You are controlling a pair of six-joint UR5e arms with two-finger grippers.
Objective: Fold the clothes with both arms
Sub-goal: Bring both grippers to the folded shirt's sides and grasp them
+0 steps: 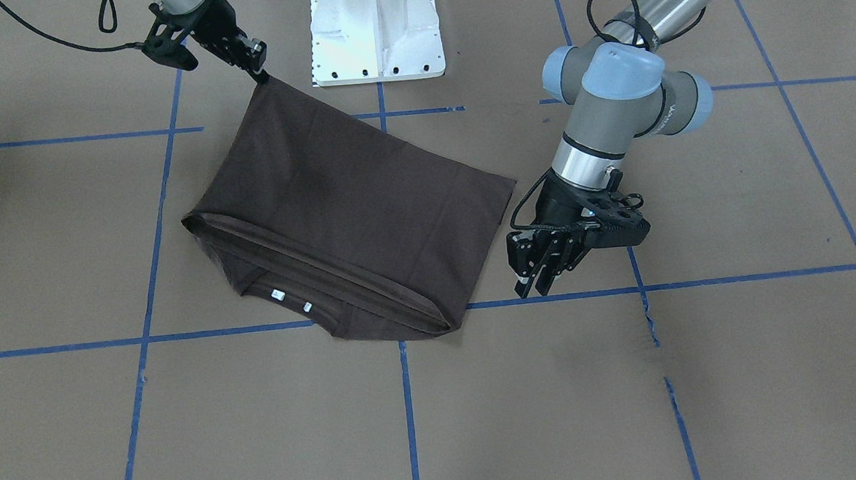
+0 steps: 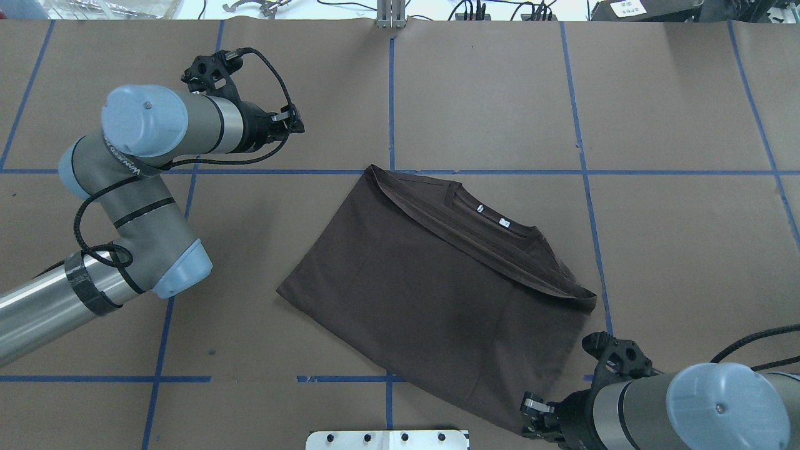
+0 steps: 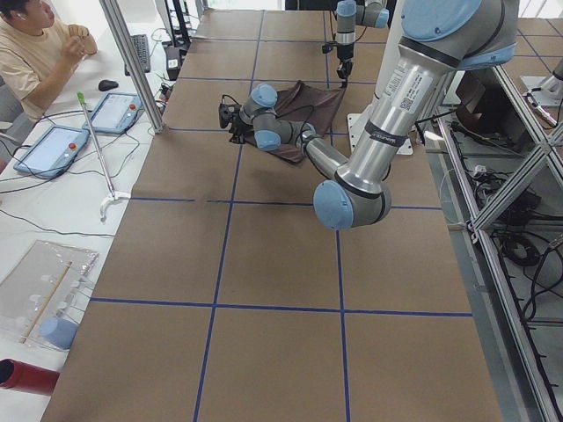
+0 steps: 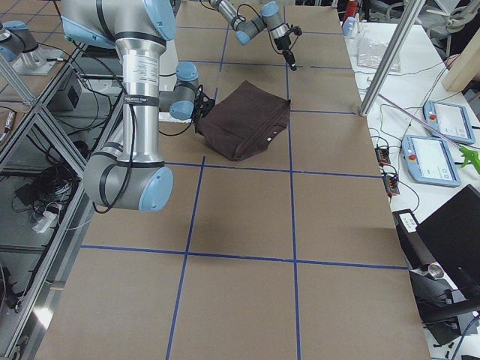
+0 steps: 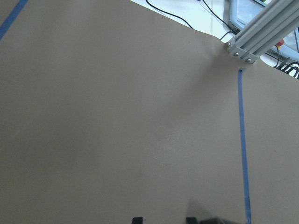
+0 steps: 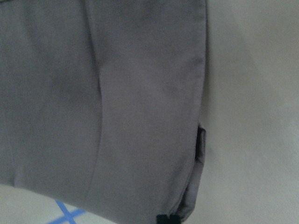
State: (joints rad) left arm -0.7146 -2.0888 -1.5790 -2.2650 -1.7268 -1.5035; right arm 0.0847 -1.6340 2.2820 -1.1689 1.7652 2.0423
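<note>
The dark brown T-shirt [image 1: 350, 208] lies folded on the brown paper table, collar and white neck labels [image 1: 277, 296] towards the operators' side. It also shows in the overhead view [image 2: 425, 294]. My right gripper [image 1: 260, 75] is shut on the shirt's corner nearest the robot base and holds it lifted, so the cloth slopes up to it. The right wrist view is filled with shirt fabric [image 6: 117, 93]. My left gripper [image 1: 533, 285] is open and empty, hovering just beside the shirt's other edge, apart from it. The left wrist view shows mostly bare paper and two separated fingertips [image 5: 136, 219].
The white pedestal base [image 1: 375, 25] stands at the table's robot side, close to the lifted corner. Blue tape lines [image 2: 390, 94] grid the paper. A seated operator [image 3: 35, 44] and tablets [image 3: 114, 110] are beyond the far edge, with an aluminium post [image 3: 132, 61].
</note>
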